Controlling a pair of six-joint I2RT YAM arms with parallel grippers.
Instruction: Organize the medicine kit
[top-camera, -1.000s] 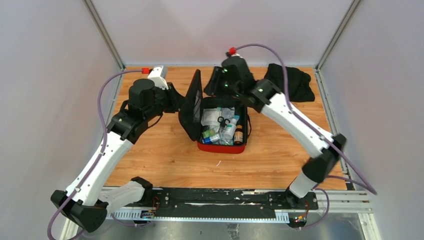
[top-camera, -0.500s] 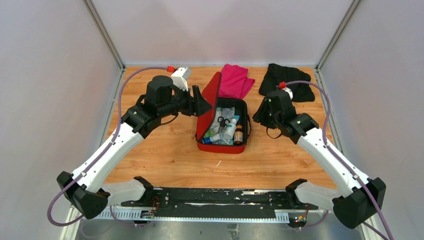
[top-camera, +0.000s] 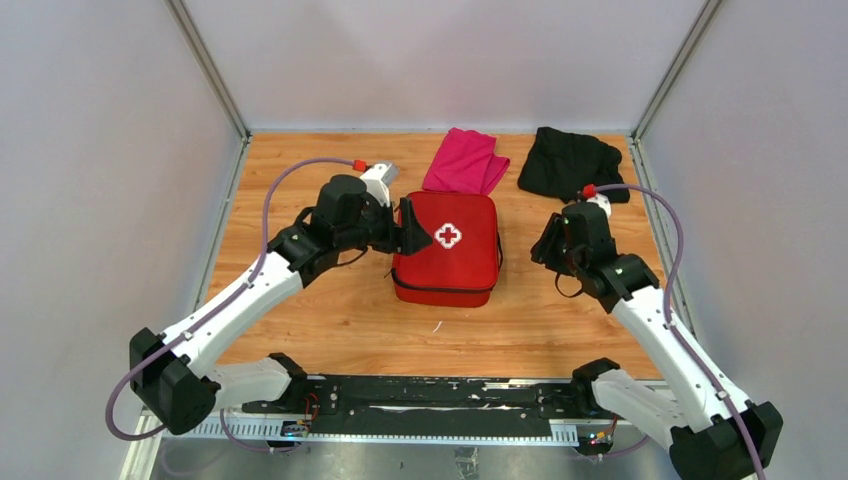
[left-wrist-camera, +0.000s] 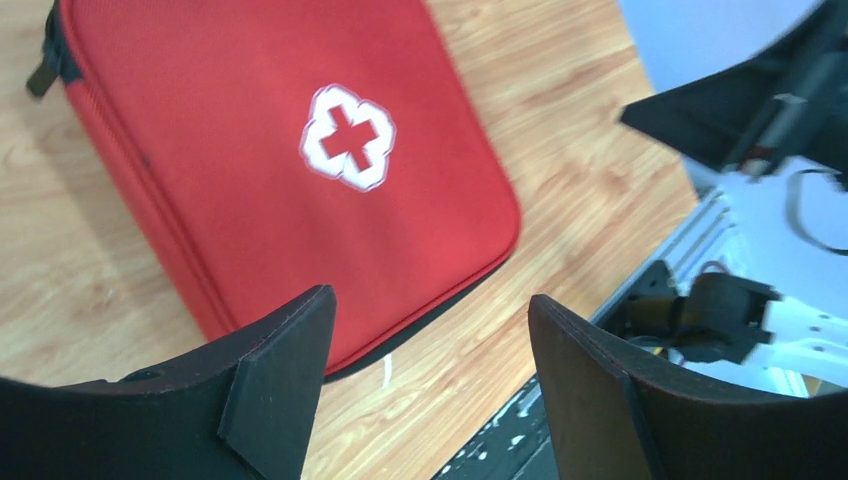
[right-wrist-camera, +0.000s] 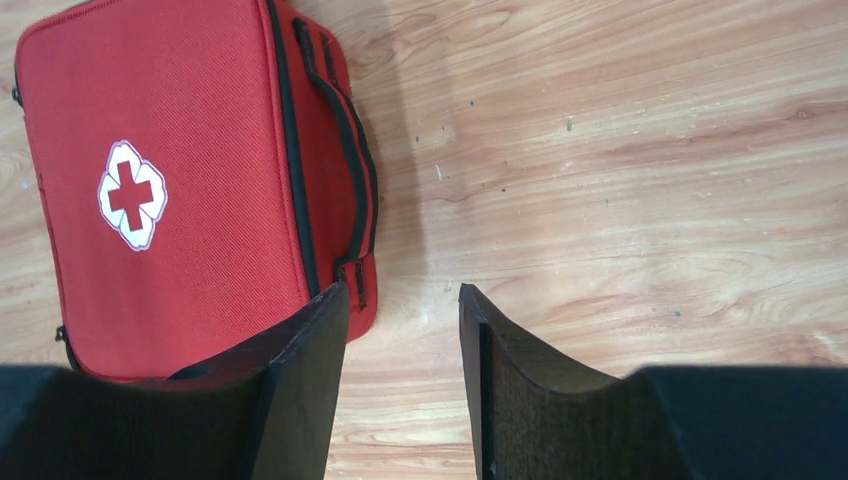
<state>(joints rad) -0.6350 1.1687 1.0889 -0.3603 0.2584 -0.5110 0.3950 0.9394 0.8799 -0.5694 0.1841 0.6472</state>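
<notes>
The medicine kit (top-camera: 455, 262) lies flat on the wooden table with its lid down, red with a white cross emblem on top. My left gripper (top-camera: 415, 238) hovers at the kit's left edge, open, nothing between its fingers. In the left wrist view the kit (left-wrist-camera: 230, 190) fills the upper left, beyond the left gripper (left-wrist-camera: 430, 310). My right gripper (top-camera: 545, 250) hangs to the right of the kit, apart from it and open. The right wrist view shows the kit (right-wrist-camera: 200, 200) with its black handle (right-wrist-camera: 345, 150) at the left, and the right gripper (right-wrist-camera: 403, 295) over bare wood.
A folded pink cloth (top-camera: 462, 162) lies just behind the kit. A crumpled black cloth (top-camera: 572, 163) sits at the back right. Grey walls enclose the table on three sides, and a black rail (top-camera: 430, 395) with the arm bases runs along the near edge.
The kit's lid has swung from upright down onto the case. My left gripper let go of it and opened. The right arm drew back from behind the kit to its right side.
</notes>
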